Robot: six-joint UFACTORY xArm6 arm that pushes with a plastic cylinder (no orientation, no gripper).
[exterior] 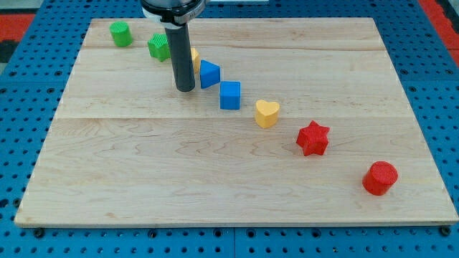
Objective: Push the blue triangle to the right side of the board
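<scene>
The blue triangle [209, 74] lies on the wooden board [237, 179] in the upper left part of the view. My tip [185, 89] rests on the board just to the left of the triangle, very close to it or touching it. A yellow block [194, 59] sits behind the rod, partly hidden, above and left of the triangle. A blue cube [230, 94] lies just to the lower right of the triangle.
A green cylinder [120, 33] and a green star-like block [158, 47] lie at the top left. A yellow heart [267, 113], a red star [313, 138] and a red cylinder [379, 178] run diagonally toward the bottom right.
</scene>
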